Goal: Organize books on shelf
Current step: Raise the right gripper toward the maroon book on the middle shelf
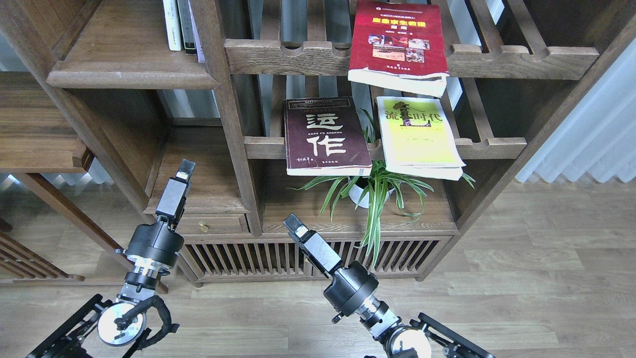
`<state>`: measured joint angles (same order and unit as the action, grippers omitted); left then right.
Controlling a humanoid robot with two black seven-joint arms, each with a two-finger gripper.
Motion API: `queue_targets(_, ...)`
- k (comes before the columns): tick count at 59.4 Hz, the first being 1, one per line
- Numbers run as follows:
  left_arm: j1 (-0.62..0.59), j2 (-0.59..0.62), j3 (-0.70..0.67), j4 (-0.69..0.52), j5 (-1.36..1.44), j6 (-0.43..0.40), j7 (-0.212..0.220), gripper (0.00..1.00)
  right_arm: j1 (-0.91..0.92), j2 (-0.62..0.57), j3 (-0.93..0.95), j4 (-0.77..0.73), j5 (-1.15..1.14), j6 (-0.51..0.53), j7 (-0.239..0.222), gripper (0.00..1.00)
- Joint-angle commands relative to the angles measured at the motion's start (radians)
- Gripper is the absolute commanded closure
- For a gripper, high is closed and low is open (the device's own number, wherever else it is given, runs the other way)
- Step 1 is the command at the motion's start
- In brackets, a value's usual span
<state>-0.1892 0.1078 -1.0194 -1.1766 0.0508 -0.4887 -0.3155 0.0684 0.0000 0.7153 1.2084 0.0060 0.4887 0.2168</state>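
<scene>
3 books lie flat on slatted shelves right of the solid shelf [129, 74]: red book [397, 42] highest, maroon book [325, 136] and yellow-green book [420, 136] lower. Left gripper [186, 169] and right gripper [294, 224] hold nothing; whether open, I cannot tell.

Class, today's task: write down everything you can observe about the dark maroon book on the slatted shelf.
The dark maroon book is a large paperback, closed and lying flat, front cover up. The cover carries two big white characters, smaller white lines between and above them, and what looks like a signature near the bottom. Its cream page edges show along the bottom. It rests on the slatted shelf, its lower end overhanging the front rail, above the potted plant and left of the yellow-green book, apart from it. Neither gripper touches it.
</scene>
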Motion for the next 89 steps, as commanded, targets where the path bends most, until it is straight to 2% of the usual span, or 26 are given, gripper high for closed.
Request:
queue_targets(1,0.008,0.003,-0.007,-0.024,0.003,0.000,0.000,0.01,0.001,0.000,0.000,0.000,0.000,0.000,-0.001,0.01)
queue_targets(7,0.014,0.003,-0.007,-0.044,0.008,0.000,-0.007,0.03,0.001,0.000,0.001,-0.001,0.000,0.000,0.001,0.01)
queue_targets(24,0.004,-0.054,0.010,-0.034,0.008,0.000,0.001,0.00,0.002,0.000,0.000,-0.003,0.002,0.000,-0.005,0.01)
queue_targets(28,0.001,-0.071,0.016,-0.032,0.008,0.000,0.012,0.00,0.007,0.000,0.000,-0.001,0.002,0.000,-0.007,0.01)
queue_targets(32,0.001,-0.068,0.035,-0.031,0.008,0.000,0.058,0.00,0.010,0.000,0.000,0.000,0.002,0.000,-0.008,0.01)
queue_targets(49,0.025,-0.049,0.021,-0.032,0.008,0.000,0.062,0.00,0.054,0.000,-0.027,-0.010,0.008,0.000,-0.008,0.01)
queue_targets(66,0.025,-0.037,0.005,-0.029,0.006,0.000,0.061,0.00,0.054,0.000,-0.016,-0.072,0.026,0.000,0.010,0.01)
queue_targets(78,0.025,-0.037,-0.016,-0.029,0.006,0.000,0.061,0.00,0.054,0.000,-0.017,-0.070,0.147,-0.001,0.019,0.01)
queue_targets(80,0.025,-0.037,-0.016,-0.029,0.006,0.000,0.061,0.00,0.057,0.000,-0.016,-0.069,0.166,-0.027,0.022,0.01)
queue_targets(89,0.027,-0.037,-0.018,-0.029,0.006,0.000,0.059,0.00,0.060,0.000,-0.017,-0.072,0.190,-0.081,0.067,0.02)
